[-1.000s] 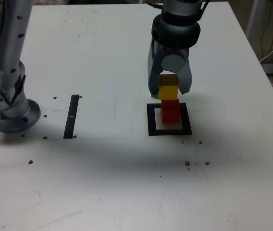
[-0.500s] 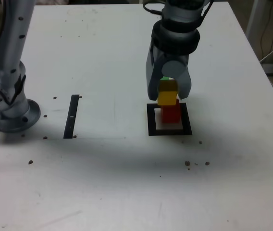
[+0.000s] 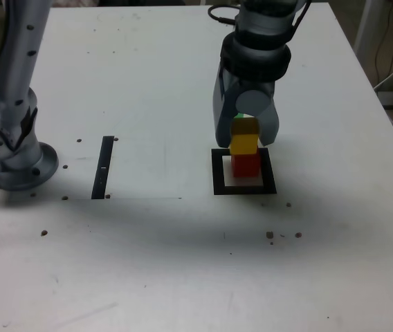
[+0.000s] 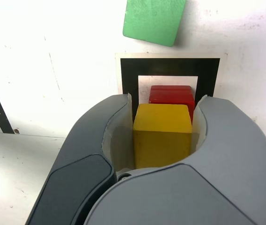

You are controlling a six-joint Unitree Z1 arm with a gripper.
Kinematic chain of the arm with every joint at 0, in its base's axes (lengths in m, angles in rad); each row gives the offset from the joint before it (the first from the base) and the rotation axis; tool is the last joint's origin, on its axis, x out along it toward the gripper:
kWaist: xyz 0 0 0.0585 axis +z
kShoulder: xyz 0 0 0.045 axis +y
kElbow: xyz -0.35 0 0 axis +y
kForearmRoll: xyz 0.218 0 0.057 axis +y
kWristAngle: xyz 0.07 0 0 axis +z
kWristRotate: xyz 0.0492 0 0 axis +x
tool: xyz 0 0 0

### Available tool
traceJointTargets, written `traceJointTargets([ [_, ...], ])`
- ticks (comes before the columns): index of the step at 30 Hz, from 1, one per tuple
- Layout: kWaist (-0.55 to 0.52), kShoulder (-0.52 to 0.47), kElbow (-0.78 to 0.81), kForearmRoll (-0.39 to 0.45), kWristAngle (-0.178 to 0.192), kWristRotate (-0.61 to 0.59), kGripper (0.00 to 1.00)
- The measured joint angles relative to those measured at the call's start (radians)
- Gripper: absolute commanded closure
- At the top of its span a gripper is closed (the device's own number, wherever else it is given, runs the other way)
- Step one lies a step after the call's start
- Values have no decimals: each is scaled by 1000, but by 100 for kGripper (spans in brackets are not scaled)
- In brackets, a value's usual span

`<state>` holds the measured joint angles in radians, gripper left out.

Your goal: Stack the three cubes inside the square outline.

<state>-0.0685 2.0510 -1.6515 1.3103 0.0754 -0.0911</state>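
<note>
Jaws of the grey gripper (image 4: 163, 129) clamp a small yellow cube (image 4: 162, 133), centre frame in the wrist view, above the small red cube (image 4: 171, 95) (inside the black square outline (image 4: 126, 77)); square edges before releasing.

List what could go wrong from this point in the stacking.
1. The tool holds the yellow cube above the red cube, and the wrist view shows them not squarely lined up; released like this, the yellow one may land off-centre and tip.
2. The green cube lies outside the square outline, close behind it; fetching it could knock the stack.
</note>
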Motion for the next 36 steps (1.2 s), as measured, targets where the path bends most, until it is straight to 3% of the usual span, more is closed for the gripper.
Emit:
traceJointTargets([
  [15,-6,0,7,-17,0,0,68],
  [33,-6,0,25,-53,11,5,28],
  [36,-6,0,26,-61,13,12,17],
])
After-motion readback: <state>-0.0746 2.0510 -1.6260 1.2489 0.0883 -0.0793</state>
